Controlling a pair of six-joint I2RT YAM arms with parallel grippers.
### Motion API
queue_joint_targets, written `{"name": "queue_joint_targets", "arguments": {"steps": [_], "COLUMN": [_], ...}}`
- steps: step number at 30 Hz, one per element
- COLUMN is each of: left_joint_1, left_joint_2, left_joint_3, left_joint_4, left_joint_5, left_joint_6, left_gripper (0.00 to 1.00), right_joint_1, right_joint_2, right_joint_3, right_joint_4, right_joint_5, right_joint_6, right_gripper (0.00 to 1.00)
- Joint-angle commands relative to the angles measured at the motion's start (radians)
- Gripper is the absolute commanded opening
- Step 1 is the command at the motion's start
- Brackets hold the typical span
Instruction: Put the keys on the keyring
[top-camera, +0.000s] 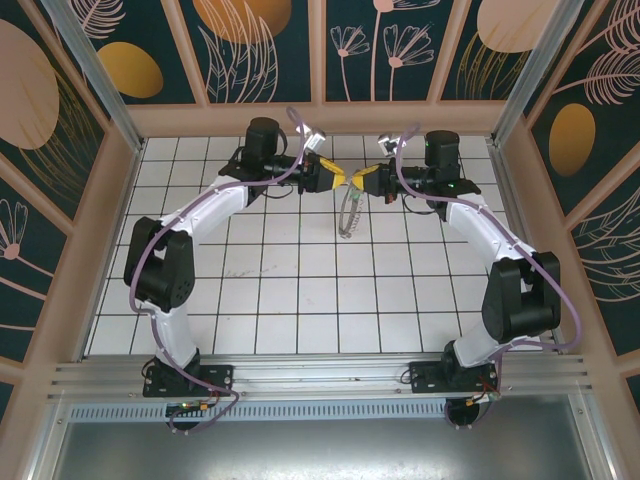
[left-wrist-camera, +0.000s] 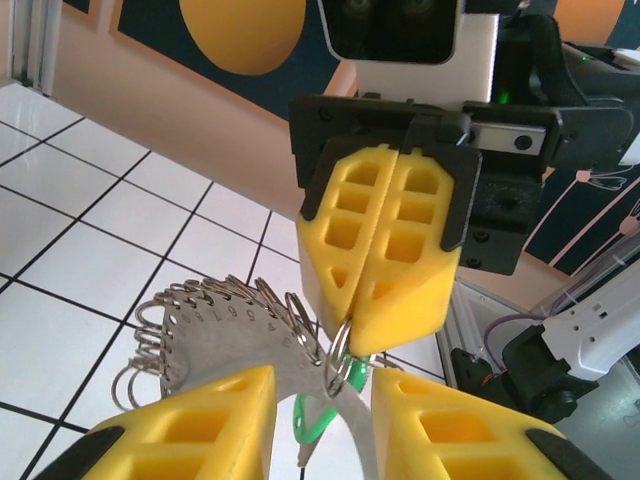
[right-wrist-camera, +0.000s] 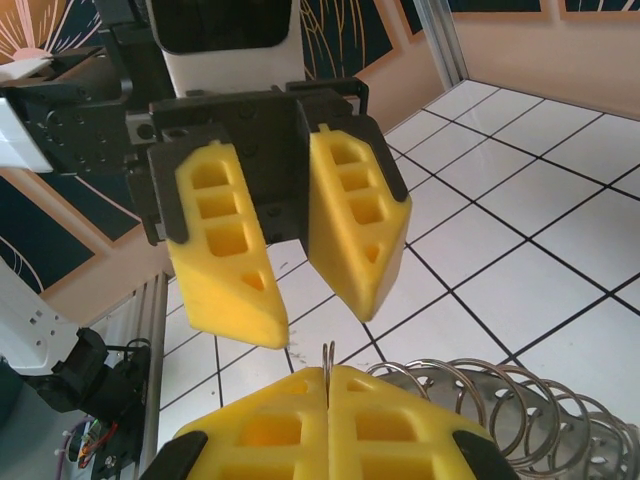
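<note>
Nearest the lens on the left wrist: two yellow fingers (left-wrist-camera: 190, 425) of the left gripper (left-wrist-camera: 322, 400), spread with a clear gap, released. Down in that gap, the key (left-wrist-camera: 318, 420), green head showing, tucked just beneath a small silvery ring (left-wrist-camera: 340, 350). Cannot tell whether threaded onto that ring or merely lying against it.

Straight across, the right gripper (left-wrist-camera: 362, 318), yellow pads pressed flat together, clenched on that same ring at the very tips. Fanning away to the left from the pinch, the keyring (left-wrist-camera: 215, 325): a curved row of silvery rings along a flat grey edge, the pinched ring one of them, all held up off the white tiles (left-wrist-camera: 90, 250).

Over to the right wrist: same pinch from the other side. Ring edge poking up through the seam of the closed pads. Coils of the keyring trailing off to the right, low in frame. Facing it, the left fingers, parted, air between them, tips near the ring.

From above: both arms arched inward, grippers nose to nose near the far middle of the table, almost touching. Keyring dangling just below the meeting point, over the tiles.
</note>
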Motion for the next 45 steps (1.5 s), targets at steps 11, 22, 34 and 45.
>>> {"name": "queue_joint_targets", "arguments": {"steps": [11,22,34,45], "left_joint_1": [-0.004,-0.017,-0.027,-0.05], "left_joint_2": [0.031,0.042,0.05,0.056], "left_joint_3": [0.003,-0.008,-0.009,-0.018], "left_joint_4": [0.136,0.188,0.238,0.313], "left_joint_5": [0.059,0.071,0.071,0.081], "left_joint_6": [-0.095,-0.127,-0.164,-0.217], "left_gripper": [0.28,0.27,0.13,0.0], "right_joint_1": [-0.004,0.0,0.002,0.001], "right_joint_2": [0.011,0.016,0.018,0.009], "right_joint_3": [0.035,0.029,0.023,0.013], "right_joint_4": [0.082,0.138,0.146,0.17], "right_joint_5": [-0.067,-0.078,-0.077,-0.078], "right_joint_6": [0.022,0.065,0.07,0.089], "right_gripper": [0.0,0.0,0.0,0.0]}}
